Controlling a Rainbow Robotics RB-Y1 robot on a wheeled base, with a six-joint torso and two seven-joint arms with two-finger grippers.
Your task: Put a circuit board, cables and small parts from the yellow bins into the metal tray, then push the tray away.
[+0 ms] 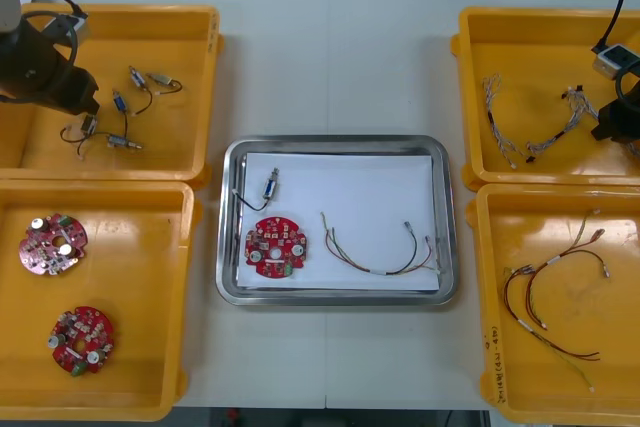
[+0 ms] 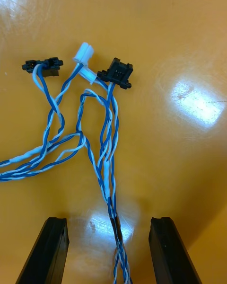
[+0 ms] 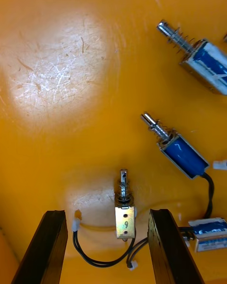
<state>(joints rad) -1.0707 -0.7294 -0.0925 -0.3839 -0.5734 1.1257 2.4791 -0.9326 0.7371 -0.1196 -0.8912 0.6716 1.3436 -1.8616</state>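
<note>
Light counter (image 1: 330, 67). In the yellow plastic bin (image 1: 466, 97) at its far right corner, my open right pincer (image 2: 108, 222) straddles the twisted blue and white cable (image 2: 106, 137), strands running out between the fingers (image 2: 47, 251); my open left pincer (image 3: 106, 213) straddles a small metal part (image 3: 125, 215).

Right wrist view. Your right gripper (image 2: 108, 223) hangs over the floor of a yellow bin (image 2: 179, 23), which looks orange here. Its two black fingers (image 2: 45, 251) stand wide apart. Twisted blue and white cables (image 2: 106, 137) lie on the bin floor. One strand runs between your fingers and touches neither. It carries a short dark sleeve (image 2: 115, 228) level with the fingertips. Beyond the fingertips the strands fan out into four ends: a small black plug (image 2: 42, 66), two white plugs (image 2: 83, 54) and a larger black plug (image 2: 117, 72). The white plugs lie between the two black ones. A bright reflection (image 2: 196, 102) marks the bare floor beside the cables.
</note>
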